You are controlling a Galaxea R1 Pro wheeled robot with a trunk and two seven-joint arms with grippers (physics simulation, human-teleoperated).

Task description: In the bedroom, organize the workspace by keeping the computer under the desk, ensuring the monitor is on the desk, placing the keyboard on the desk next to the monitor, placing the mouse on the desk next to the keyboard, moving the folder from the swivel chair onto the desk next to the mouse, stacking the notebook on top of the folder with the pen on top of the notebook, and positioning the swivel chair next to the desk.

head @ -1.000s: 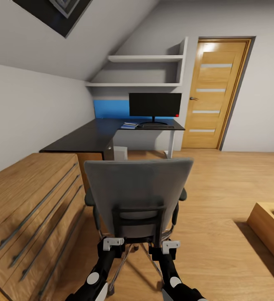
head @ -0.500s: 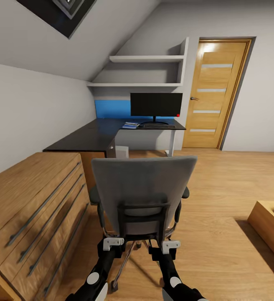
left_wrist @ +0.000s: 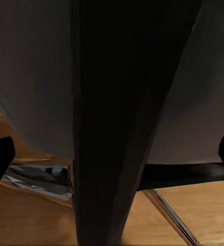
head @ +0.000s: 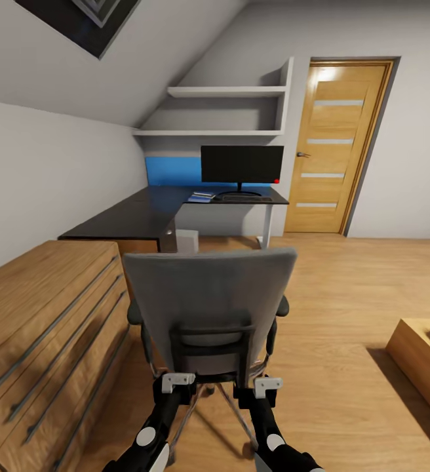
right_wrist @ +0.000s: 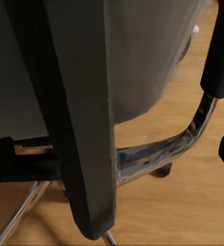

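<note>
1. Swivel chair (head: 208,308) stands directly ahead, well short of the desk (head: 149,213).
2. Left gripper (head: 175,385) and right gripper (head: 257,388) meet its back frame; finger state indeterminable.
3. Recommend an even, straight push, clearing the wooden drawers (head: 44,334).

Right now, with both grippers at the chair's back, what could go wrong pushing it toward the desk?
1. The grey swivel chair sits close beside the low wooden drawer unit; veering that way could snag its casters or armrest.
2. The chair's backrest hides the floor ahead and part of the light grey computer tower under the long black L-shaped desk; overshooting could bump it.
</note>
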